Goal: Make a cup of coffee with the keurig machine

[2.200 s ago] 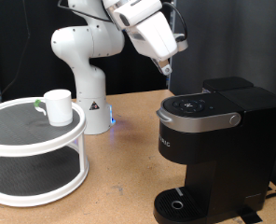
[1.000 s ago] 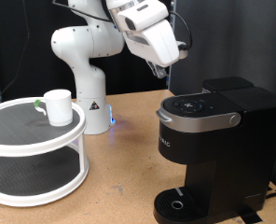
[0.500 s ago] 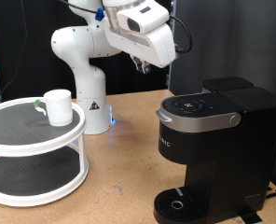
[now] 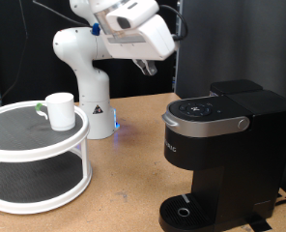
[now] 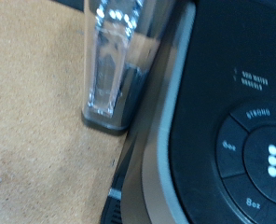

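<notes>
The keurig machine (image 4: 220, 145) is black and stands at the exterior view's right, its silver-rimmed lid (image 4: 206, 111) down and its round drip tray (image 4: 185, 210) bare. The cup (image 4: 59, 109) is a white mug on the top shelf of a white two-tier stand (image 4: 37, 155) at the left. My gripper (image 4: 148, 67) hangs in the air above and to the left of the machine, touching nothing. The wrist view shows the machine's top with its button panel (image 5: 255, 154) and brown table beside it. I cannot tell whether my fingers show there.
The arm's white base (image 4: 90, 82) stands at the back, between the stand and the machine. A clear upright piece with a dark foot (image 5: 108, 65) shows beside the machine's edge in the wrist view; I cannot tell what it is. Brown tabletop (image 4: 124, 184) lies between stand and machine.
My hand has risen from just above the machine's lid and swung towards the exterior view's left. The mug, stand and machine have not moved.
</notes>
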`<action>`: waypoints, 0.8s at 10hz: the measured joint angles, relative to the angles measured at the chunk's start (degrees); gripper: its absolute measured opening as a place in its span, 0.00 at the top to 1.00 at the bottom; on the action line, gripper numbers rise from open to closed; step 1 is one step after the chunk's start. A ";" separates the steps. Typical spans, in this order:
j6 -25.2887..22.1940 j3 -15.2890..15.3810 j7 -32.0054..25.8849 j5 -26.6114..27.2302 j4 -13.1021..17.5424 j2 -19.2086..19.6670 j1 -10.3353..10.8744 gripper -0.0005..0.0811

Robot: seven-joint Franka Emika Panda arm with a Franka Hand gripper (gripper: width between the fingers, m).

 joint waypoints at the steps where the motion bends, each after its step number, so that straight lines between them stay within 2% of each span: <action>1: -2.01 -1.47 -1.83 0.37 -1.17 -1.81 -0.12 0.98; 3: -6.56 -2.79 -2.03 -0.80 -2.12 -4.82 -1.11 0.98; 4: -5.33 -2.68 -1.95 -0.62 -2.29 -4.68 -1.11 0.98; 6: 1.25 -2.86 -0.92 5.24 -4.24 -5.17 -1.13 0.98; 8: 1.55 -3.86 1.08 7.61 -6.16 -6.78 -2.00 0.98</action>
